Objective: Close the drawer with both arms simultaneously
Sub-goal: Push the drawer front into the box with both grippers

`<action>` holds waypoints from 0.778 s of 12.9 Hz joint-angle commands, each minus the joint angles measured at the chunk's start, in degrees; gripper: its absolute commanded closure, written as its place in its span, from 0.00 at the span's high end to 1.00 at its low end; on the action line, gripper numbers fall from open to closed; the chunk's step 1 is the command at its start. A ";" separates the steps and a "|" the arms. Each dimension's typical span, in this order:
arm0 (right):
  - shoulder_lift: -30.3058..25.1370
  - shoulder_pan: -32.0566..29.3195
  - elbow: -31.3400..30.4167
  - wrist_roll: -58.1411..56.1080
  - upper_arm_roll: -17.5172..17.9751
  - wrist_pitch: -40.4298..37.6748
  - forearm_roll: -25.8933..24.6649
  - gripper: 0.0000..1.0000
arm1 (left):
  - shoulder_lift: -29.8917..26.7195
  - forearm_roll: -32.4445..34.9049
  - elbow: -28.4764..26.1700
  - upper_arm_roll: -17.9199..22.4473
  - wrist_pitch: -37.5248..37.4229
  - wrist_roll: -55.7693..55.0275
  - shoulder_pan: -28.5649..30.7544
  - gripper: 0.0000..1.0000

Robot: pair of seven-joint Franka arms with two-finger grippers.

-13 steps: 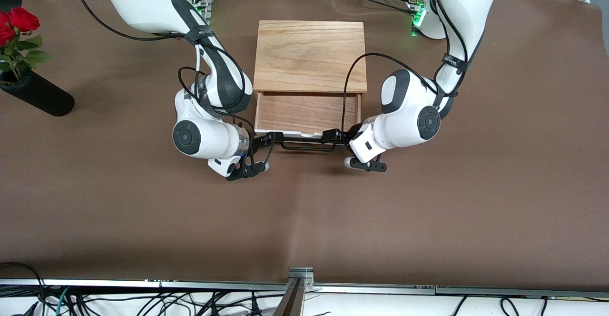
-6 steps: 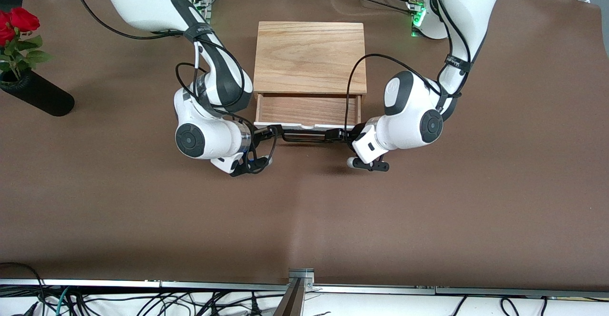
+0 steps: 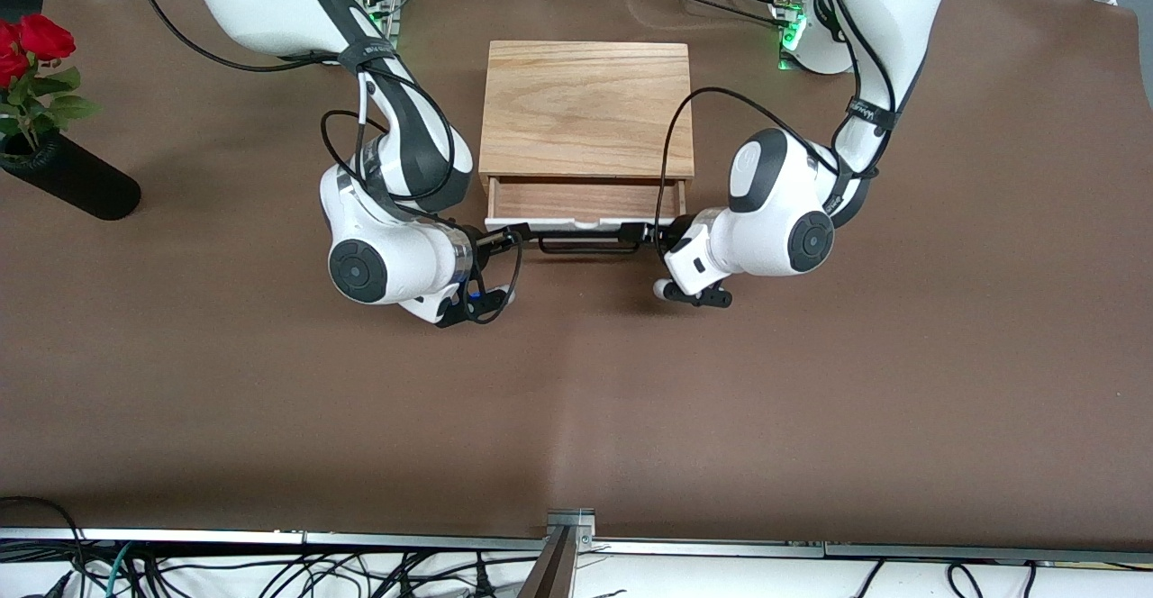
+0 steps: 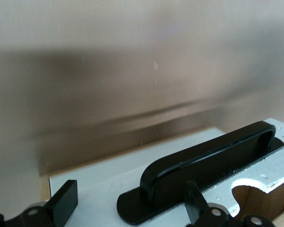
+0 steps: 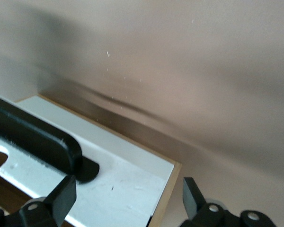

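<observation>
– Brown tabletop (image 3: 576, 400), first item at the right arm's end?
– Black vase (image 3: 77, 185), tilted, holding red roses (image 3: 31, 44). It stands well apart from everything else.

– Next entry?
– Right arm (image 3: 396, 148), white with black joints, reaching down beside the box. The right claw (image 3: 500, 240) sits low at the drawer front, at the end of the handle on that arm's side. In the right wrist view its fingers (image 5: 191, 194) stand apart, gripping nothing, with the corner of the white panel (image 5: 123, 175) between them.

– And the box?
– Oak-coloured box (image 3: 585, 107), mid-tabletop between the two arms. The drawer (image 3: 581, 202) sticks out of its front toward the front camera, partly open, with a narrow strip of light-wood tray showing. A black handle (image 3: 585, 247) runs along the white front.

– Last entry?
– Left arm (image 3: 784, 211), same make, a black cable looping over the box's corner. The left claw (image 3: 650, 236) is at the other end of the handle. In the left wrist view its fingers (image 4: 64, 201) are spread, clamped on nothing. One finger is beside the panel's end and the other is in front of the handle. Whether either claw presses on the panel, I cannot tell.
</observation>
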 commanded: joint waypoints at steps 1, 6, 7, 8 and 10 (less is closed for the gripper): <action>-0.75 -0.46 -0.03 -0.35 0.48 -2.77 0.79 1.00 | -5.67 -0.33 -6.97 -1.50 -3.32 0.69 1.78 1.00; -0.49 -0.46 -0.20 -0.97 0.56 -8.83 0.88 1.00 | -7.86 -0.33 -11.27 -2.63 -8.51 0.69 2.04 1.00; -0.31 -0.37 -0.38 -0.88 0.65 -9.80 0.96 1.00 | -7.86 -0.33 -11.97 -2.73 -8.51 0.78 2.22 1.00; -0.23 -0.28 -0.55 -0.88 0.74 -10.15 0.96 1.00 | -7.86 -0.24 -12.24 -2.73 -8.51 0.78 2.22 1.00; 0.12 -0.11 -0.64 -0.88 0.74 -10.42 0.96 1.00 | -7.86 4.05 -12.51 -3.16 -8.43 1.22 2.31 1.00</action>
